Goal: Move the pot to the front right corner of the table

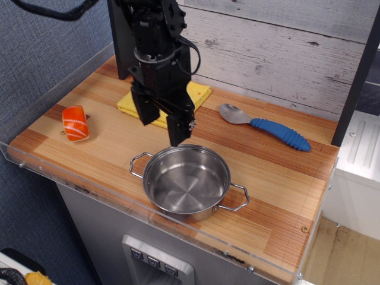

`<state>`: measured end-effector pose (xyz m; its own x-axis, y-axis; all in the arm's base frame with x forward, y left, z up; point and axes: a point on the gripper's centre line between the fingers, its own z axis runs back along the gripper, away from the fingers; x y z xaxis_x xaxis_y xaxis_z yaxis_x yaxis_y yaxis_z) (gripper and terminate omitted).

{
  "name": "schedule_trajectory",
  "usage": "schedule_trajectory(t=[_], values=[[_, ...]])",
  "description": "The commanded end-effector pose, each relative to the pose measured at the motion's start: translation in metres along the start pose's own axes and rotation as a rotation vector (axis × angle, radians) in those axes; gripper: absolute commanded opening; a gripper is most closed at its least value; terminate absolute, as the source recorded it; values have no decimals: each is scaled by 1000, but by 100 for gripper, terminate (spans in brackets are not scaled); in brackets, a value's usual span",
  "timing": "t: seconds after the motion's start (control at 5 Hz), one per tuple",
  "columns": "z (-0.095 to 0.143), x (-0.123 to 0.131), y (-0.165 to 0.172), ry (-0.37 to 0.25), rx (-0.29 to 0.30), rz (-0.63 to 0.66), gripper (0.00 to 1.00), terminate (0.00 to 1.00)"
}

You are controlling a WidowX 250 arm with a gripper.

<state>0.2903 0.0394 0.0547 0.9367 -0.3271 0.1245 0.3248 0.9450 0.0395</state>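
Steel pot (186, 182), mid-front of worktop (279, 178). Hand (161, 126) above rear rim, fingers apart, empty. Advised: straddle rim wall, lower squarely, clamp firmly.

Quick count of what's on the table (279, 178): one pot (186, 181), sitting just below and in front of the gripper (162, 123). One spoon (264, 126), off to the gripper's right from the camera's side. One yellow cloth (196, 92), right behind the gripper and half hidden by it. One orange sushi piece (75, 123), out to the gripper's left. So four loose things, one of each, plus one gripper with two fingers (179, 127).
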Motion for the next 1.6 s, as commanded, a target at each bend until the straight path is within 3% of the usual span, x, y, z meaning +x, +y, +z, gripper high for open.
schedule_trajectory(t=[0.0,0.6,0.8,1.4], values=[[-6,-7,-3,-39,35,-118,100,0],[-29,-10,-7,-28,9,-141,100,0],[-33,-8,-10,-29,-3,-158,0,0],[-32,-7,-14,-34,-10,-184,0,0]])
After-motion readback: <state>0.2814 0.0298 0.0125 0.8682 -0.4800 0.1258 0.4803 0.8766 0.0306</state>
